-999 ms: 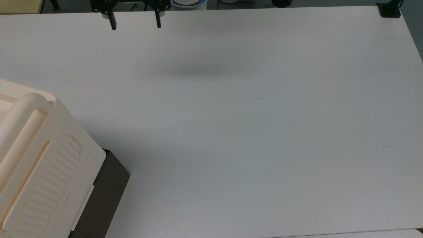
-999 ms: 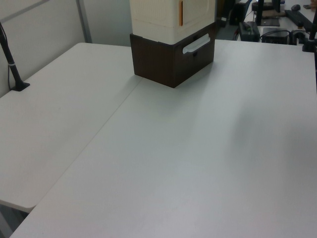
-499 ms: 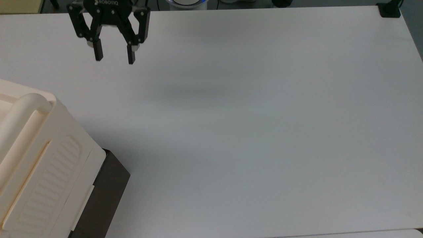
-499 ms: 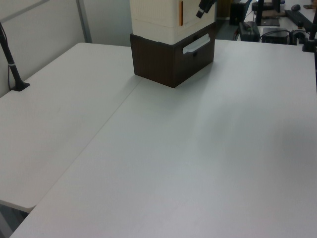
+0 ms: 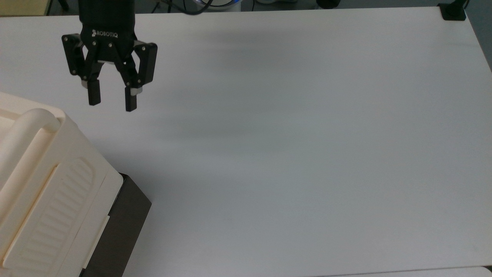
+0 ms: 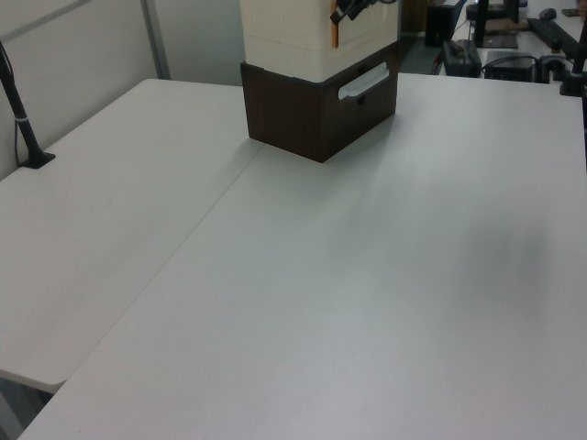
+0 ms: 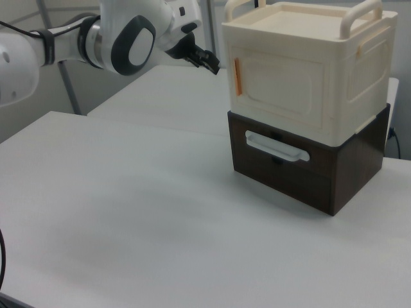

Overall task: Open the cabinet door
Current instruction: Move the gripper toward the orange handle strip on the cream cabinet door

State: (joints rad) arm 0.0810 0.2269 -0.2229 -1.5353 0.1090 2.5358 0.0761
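The cabinet (image 7: 308, 83) is a cream boxy unit with bar handles on top, stacked on a dark brown base. Its cabinet door (image 7: 282, 86) faces the right view's left; it lies flush and shut, with an orange latch tab (image 7: 237, 77) on its edge. In the top view the cabinet (image 5: 46, 184) fills the lower left corner. My gripper (image 5: 112, 103) hangs open and holds nothing, above the table just beyond the cabinet's far corner. It also appears as the gripper (image 7: 210, 64), a short gap from the latch edge, and as the gripper (image 6: 351, 9) beside the orange tab.
The dark brown base holds a drawer with a white handle (image 7: 276, 146). A black clamp (image 5: 453, 11) sits at the table's far right corner in the top view, and a black post (image 6: 23, 110) stands at the left view's left. The white table (image 5: 288, 154) stretches to the top view's right.
My gripper has come in from the top view's upper edge, moving down and left toward the cabinet's corner. It has closed partway. The cabinet has not moved.
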